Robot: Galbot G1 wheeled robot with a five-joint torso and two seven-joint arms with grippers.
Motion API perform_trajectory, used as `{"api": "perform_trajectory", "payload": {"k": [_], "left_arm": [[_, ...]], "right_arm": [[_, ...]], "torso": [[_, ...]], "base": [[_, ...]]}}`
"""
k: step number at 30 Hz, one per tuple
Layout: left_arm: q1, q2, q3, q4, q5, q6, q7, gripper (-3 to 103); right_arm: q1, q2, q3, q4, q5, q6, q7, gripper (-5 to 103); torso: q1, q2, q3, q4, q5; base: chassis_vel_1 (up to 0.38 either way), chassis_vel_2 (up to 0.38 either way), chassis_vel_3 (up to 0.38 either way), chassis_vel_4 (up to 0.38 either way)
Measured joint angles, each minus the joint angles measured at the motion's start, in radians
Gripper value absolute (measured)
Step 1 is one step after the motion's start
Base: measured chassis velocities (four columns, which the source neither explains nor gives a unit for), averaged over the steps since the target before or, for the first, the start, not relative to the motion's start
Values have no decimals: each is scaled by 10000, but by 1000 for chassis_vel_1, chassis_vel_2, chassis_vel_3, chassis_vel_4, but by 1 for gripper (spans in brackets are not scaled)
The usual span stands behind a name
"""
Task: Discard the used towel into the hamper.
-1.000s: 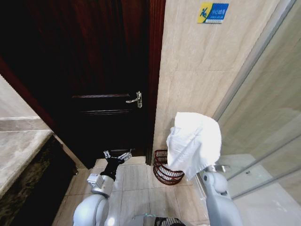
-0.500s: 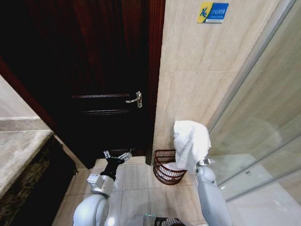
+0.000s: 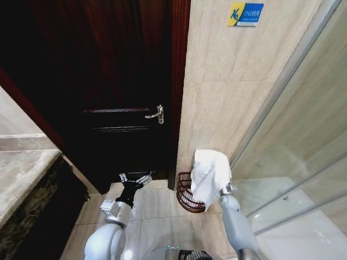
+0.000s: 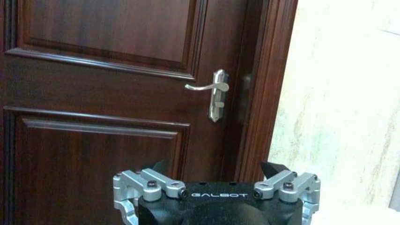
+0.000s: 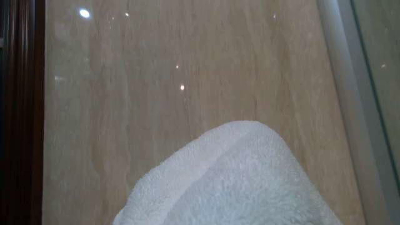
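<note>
Our right gripper (image 3: 219,187) was buried under the towel (image 3: 209,174), so we could not tell how far its fingers stood apart; the towel was draped over it and hung from the end of the right arm. Our left gripper (image 3: 135,179) was parked low in front of the door (image 3: 108,81), holding nothing, its fingers spread apart.

The towel was white, thick and looped in texture, bunched into a rounded hump on top with its folds falling down. In the head view it hung directly over the hamper (image 3: 186,195) and covered the hamper's right side; whether its lower edge touched the wire we could not tell. The hamper was a dark reddish-brown wire basket, standing on the tiled floor (image 3: 157,208) in the corner between the door frame and the beige wall (image 3: 227,92), beside the glass panel (image 3: 303,151).

The right wrist view gave us the towel (image 5: 240,183) up close as a white mound against the beige wall. The left wrist view showed the left gripper's (image 4: 216,180) knuckles from behind, the door's panels and its silver handle (image 4: 212,91).
</note>
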Motion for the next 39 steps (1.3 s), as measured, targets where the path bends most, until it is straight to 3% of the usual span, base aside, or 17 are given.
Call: {"api": "perform_trajectory", "payload": {"k": [8, 15, 23, 24, 28, 30, 33, 39], "left_arm": [[0, 0, 0, 0, 0, 0, 0, 100], [0, 0, 1, 0, 0, 0, 0, 100], [0, 0, 0, 0, 0, 0, 0, 100], [0, 0, 1, 0, 0, 0, 0, 100], [0, 0, 0, 1, 0, 0, 0, 100], [0, 0, 1, 0, 0, 0, 0, 100], [0, 0, 0, 0, 0, 0, 0, 100], [0, 0, 0, 0, 0, 0, 0, 100]], "right_arm": [[730, -24, 117, -1626, -175, 177, -519, 10], [1269, -264, 219, -2854, 3, -796, -1714, 10], [1367, -651, 344, -3035, -366, -1923, -1684, 10], [1455, -668, 345, -3005, -639, -2404, -1604, 10], [1471, -677, 334, -2885, -1030, -2879, -1572, 10], [1515, -689, 210, -2612, -2337, -4053, -1446, 10], [1265, -756, 95, -2188, -3331, -4951, -1517, 10], [1237, -976, -143, -2461, -4397, -5410, -1688, 10]], "torso": [[0, 0, 0, 3, 2], [0, 0, 0, 6, 5], [0, 0, 1, -5, 3], [0, 0, 0, 3, 2], [0, 0, 0, 4, 3], [0, 1, 0, 0, 1], [1, 1, 0, 6, 4], [0, 1, 0, -6, 5]], "base": [[0, 0, 0, 0], [0, 0, 0, 0], [0, 0, 0, 0], [0, 0, 0, 0], [0, 0, 0, 0], [0, 0, 0, 0], [0, 0, 0, 0], [0, 0, 0, 0]]}}
